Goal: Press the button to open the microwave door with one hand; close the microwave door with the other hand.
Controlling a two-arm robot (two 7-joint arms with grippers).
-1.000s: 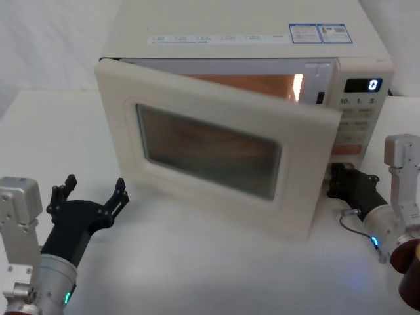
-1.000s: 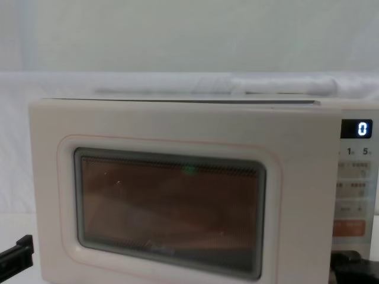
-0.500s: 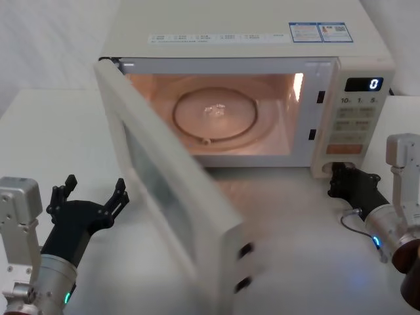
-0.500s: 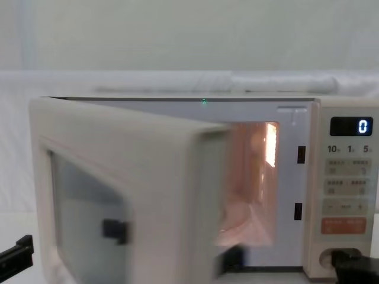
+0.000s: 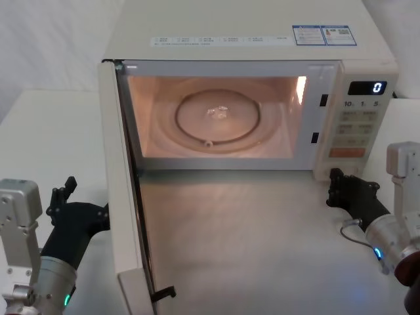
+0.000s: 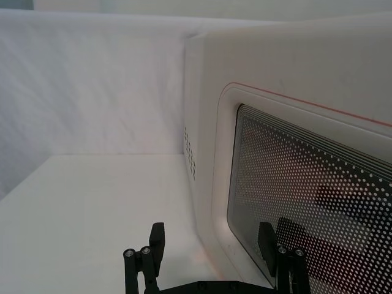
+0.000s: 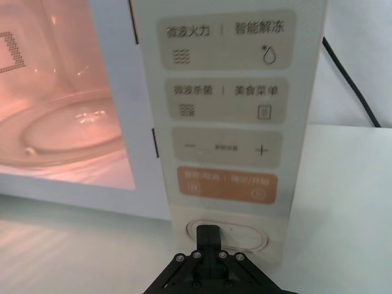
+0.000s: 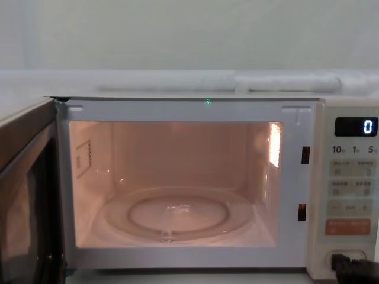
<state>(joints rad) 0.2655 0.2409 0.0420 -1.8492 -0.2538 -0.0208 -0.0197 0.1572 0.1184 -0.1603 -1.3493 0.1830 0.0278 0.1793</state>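
The right end effector [image 7: 208,236] sits with its fingers drawn together into one tip on the button [image 7: 245,236], low on the control panel [image 5: 357,121] toward the table's [image 5: 262,230] right edge; that narrow tip suits pressing. The microwave door [image 5: 125,197] stands swung wide open, edge-on toward the table's front, baring the lit cavity and the glass turntable [image 8: 177,214]. The left end effector [image 6: 211,248], fingers spread and holding nothing, waits just beside the door's outer face, apparently placed to push it shut, though contact is hard to judge.
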